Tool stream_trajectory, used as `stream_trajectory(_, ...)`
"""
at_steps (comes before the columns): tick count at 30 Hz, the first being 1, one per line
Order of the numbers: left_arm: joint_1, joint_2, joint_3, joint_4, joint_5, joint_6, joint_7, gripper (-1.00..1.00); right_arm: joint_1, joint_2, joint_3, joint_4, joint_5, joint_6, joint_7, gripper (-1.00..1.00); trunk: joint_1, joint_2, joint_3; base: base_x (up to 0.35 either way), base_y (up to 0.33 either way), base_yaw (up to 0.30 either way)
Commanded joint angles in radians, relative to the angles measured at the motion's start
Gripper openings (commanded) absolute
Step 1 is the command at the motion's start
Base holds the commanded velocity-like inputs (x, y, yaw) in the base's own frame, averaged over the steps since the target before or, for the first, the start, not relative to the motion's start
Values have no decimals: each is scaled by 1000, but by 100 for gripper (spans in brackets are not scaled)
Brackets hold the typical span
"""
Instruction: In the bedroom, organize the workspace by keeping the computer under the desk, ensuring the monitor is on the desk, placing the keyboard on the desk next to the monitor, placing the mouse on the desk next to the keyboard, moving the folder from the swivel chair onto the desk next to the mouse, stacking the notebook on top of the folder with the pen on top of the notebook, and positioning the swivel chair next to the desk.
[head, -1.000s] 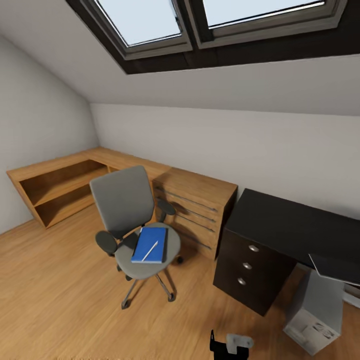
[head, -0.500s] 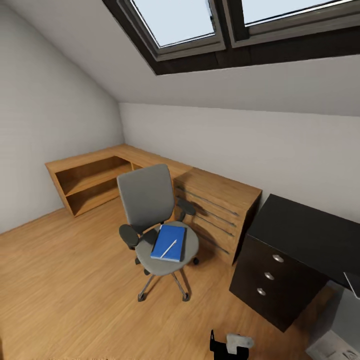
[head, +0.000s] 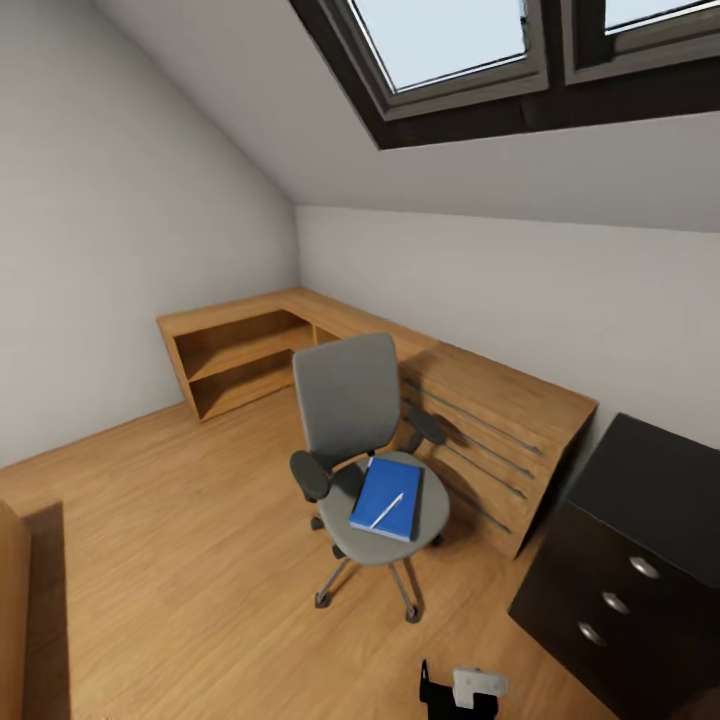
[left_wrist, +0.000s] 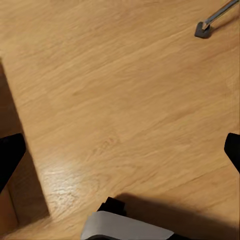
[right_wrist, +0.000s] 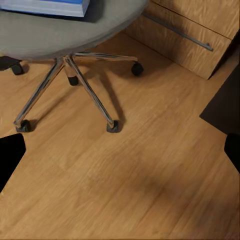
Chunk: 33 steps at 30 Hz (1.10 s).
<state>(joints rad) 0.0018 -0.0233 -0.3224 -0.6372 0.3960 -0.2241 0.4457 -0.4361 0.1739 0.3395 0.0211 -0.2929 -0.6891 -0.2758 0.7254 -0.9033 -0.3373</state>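
The swivel chair (head: 352, 430) stands on the wooden floor in the middle of the head view, facing the robot. On its grey seat lies the blue folder (head: 388, 497) with the white pen (head: 386, 510) across it. I cannot tell a notebook apart from the folder. The black desk (head: 655, 480) with its knobbed drawers is at the right edge. My right gripper (right_wrist: 120, 150) hangs open over the floor near the chair's chrome base (right_wrist: 75, 80), with the folder's edge (right_wrist: 45, 6) showing above the seat. My left gripper (left_wrist: 120, 150) is open over bare floor. Computer, monitor, keyboard and mouse are out of view.
A light wooden dresser (head: 500, 430) with bar handles stands behind the chair, between it and the desk. Low wooden shelving (head: 240, 350) runs along the far left wall under the sloped ceiling. A wooden piece of furniture (head: 12, 610) shows at the near left edge.
The head camera has turned left, so the whole picture has slid right. The computer and the monitor's edge have left the view. The chair and folder have not moved.
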Motion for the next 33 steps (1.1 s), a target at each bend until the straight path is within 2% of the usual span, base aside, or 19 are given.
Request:
stream_trajectory(1,0,1,-6,-1,11,-5,5,100,-1,1,9,2,-5,-3,-5,100,1,-1,-1,251,193,287)
stream_trajectory(7,0,0,-8,-1,9,-7,5,100,-1,1,9,2,-5,-3,-5,100,1,-1,-1,255,172,287)
stream_trajectory(14,0,0,-12,-1,8,-7,5,100,1,1,9,2,-3,-3,-2,100,1,-1,-1,244,38,234)
stream_trajectory(24,0,0,-13,28,5,-8,5,100,15,1,7,1,1,-3,3,100,1,-1,-1,280,3,36)
stream_trajectory(33,0,0,-12,24,6,-21,6,100,17,1,9,1,4,-8,7,100,1,-1,-1,32,0,1)
